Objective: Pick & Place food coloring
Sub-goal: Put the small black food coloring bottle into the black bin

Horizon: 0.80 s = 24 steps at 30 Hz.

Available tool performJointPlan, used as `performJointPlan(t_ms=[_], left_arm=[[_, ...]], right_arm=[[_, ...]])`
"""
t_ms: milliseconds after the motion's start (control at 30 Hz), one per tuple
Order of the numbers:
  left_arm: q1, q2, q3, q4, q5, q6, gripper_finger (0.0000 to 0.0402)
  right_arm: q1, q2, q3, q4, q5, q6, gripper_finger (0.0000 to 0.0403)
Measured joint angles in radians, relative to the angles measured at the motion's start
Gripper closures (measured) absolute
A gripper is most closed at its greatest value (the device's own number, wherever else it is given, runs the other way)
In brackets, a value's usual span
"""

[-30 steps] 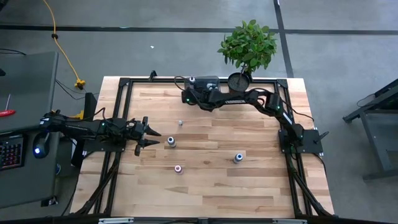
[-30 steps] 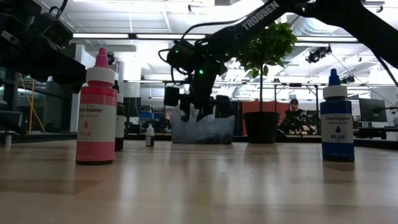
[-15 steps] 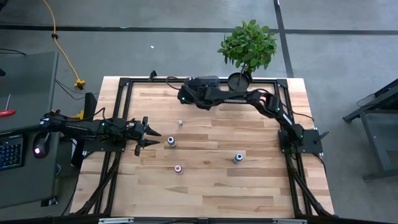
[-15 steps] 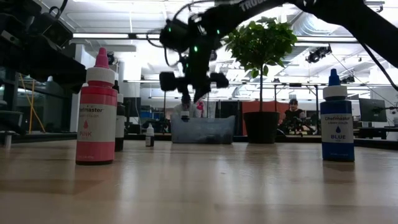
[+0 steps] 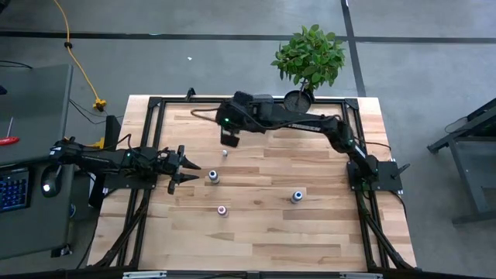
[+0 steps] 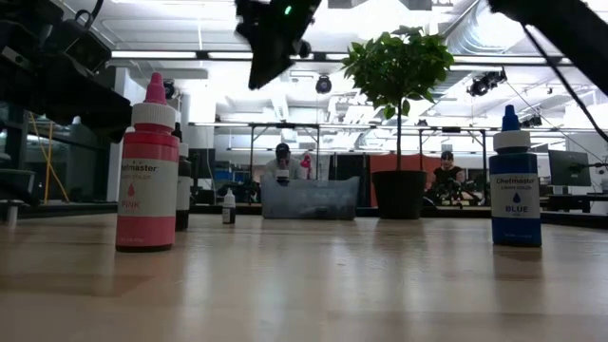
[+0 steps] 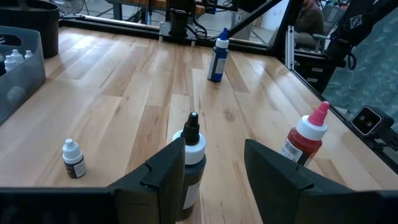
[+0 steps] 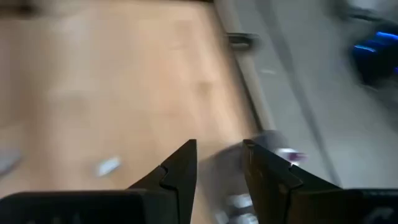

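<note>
Tiny bottle (image 5: pixel 225 153) on the table (image 5: pixel 310 232), nearest the right gripper (image 5: pixel 229 139). Fingers parted, empty, hovering just beyond it. Between picks, judged; next: descend, straddle cap, close. Left gripper (image 7: pixel 214 177) open beside black-capped bottle (image 7: pixel 193 163).

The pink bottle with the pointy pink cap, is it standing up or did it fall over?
Standing up. In the low view the pink bottle rests on its flat base on the wooden table, cap pointing straight up.
</note>
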<state>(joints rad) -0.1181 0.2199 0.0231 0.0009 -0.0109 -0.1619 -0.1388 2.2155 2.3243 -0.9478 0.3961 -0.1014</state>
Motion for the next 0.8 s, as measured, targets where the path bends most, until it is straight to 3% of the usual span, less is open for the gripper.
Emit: performJointPlan(t_ms=[200,267,800], left_arm=[[0.0,0.0,0.0,0.0,0.0,0.0,0.0238],[0.0,0.0,0.0,0.0,0.0,0.0,0.0238],[0.0,0.0,0.0,0.0,0.0,0.0,0.0238]], right_arm=[[0.004,-0.076,-0.032,-0.127,-0.302,-0.012,0.0284],[-0.001,-0.088,-0.032,-0.142,-0.355,-0.014,0.0284],[-0.007,-0.039,-0.023,-0.117,-0.49,-0.034,0.027]])
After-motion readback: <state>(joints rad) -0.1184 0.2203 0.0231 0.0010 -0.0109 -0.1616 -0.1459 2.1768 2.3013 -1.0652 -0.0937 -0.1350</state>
